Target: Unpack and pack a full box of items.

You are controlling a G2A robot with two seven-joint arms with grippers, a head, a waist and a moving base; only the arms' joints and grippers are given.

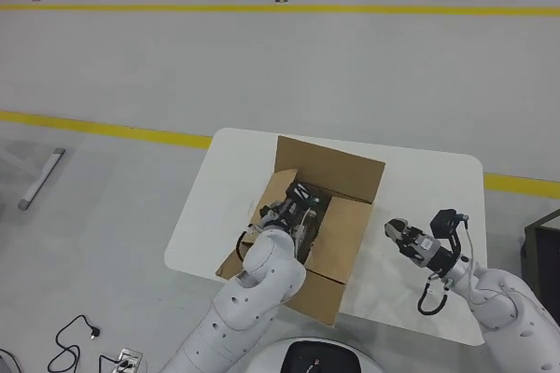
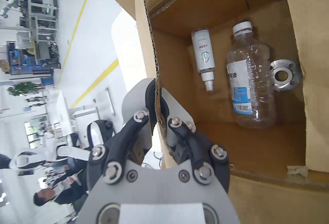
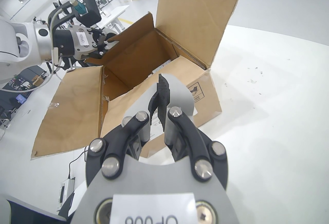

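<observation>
- One cardboard box (image 1: 331, 214) sits mid-table (image 1: 429, 177) from above, not every flap open yet. How far along do we reckon we are?
- Early, we judge: opening looks still under way, unpacking not yet started. The left gripper (image 1: 299, 200) is at the box's 9 o'clock flap (image 1: 278, 191). The right gripper (image 1: 399, 233) hangs over the table at the box's 3 o'clock, apart from it.
- And from the left wrist?
- We see its jaws clamped on that flap's raw corrugated edge. Three items lie on the box floor: a slim white spray bottle (image 2: 204, 55), a ribbed clear plastic bottle (image 2: 249, 86) with a white cap and paper label just beside it, and a dull metal flange (image 2: 284, 75) with bolt holes, right against the plastic bottle's other side.
- Smooth, round things, then?
- Yes. We expect both bottles to roll and the thin plastic to give, while the flange looks flat and heavy.
- The right wrist?
- Its jaws are together on nothing, ridged black pads meeting, pointed at the box's matte brown wall. All three items are left to lift out, then repack.
</observation>
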